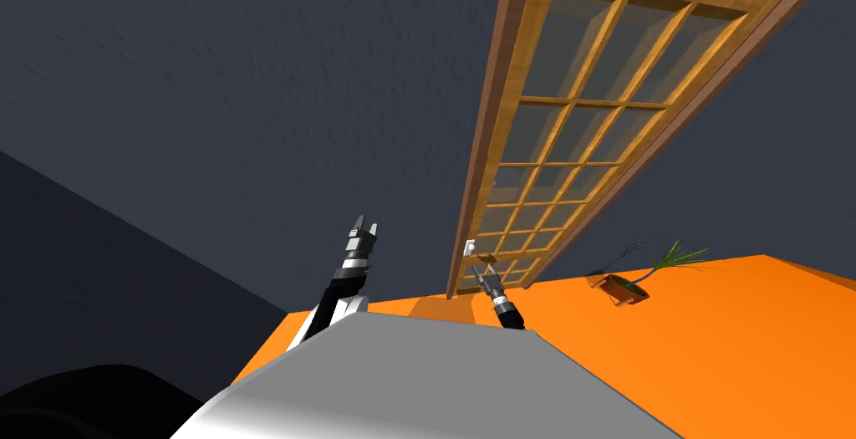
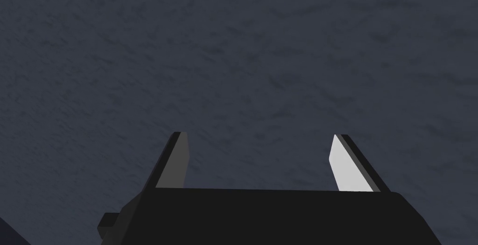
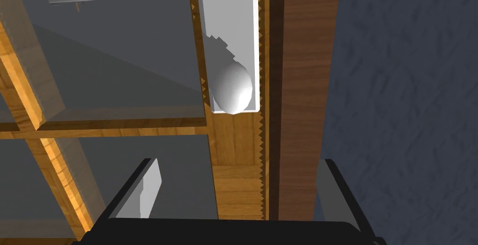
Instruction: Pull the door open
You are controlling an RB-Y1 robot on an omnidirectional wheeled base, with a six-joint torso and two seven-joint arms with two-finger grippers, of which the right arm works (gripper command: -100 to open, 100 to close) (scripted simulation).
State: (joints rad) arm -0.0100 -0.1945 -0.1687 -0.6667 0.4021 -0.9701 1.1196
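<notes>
Right claw (image 3: 239,161), fingers apart, faces the wood-framed glass door (image 3: 235,132); its white knob (image 3: 232,88) sits just ahead, untouched. Left claw (image 2: 259,135) also apart.

Your head camera looked steeply down and forward, rolled, over the glazed wooden door (image 1: 577,125) and the dark wall (image 1: 251,83) beside it. Your right wrist camera sat close to that door's latch edge, facing the white knob (image 3: 232,88). Your left wrist camera faced the wall that the head view shared.
</notes>
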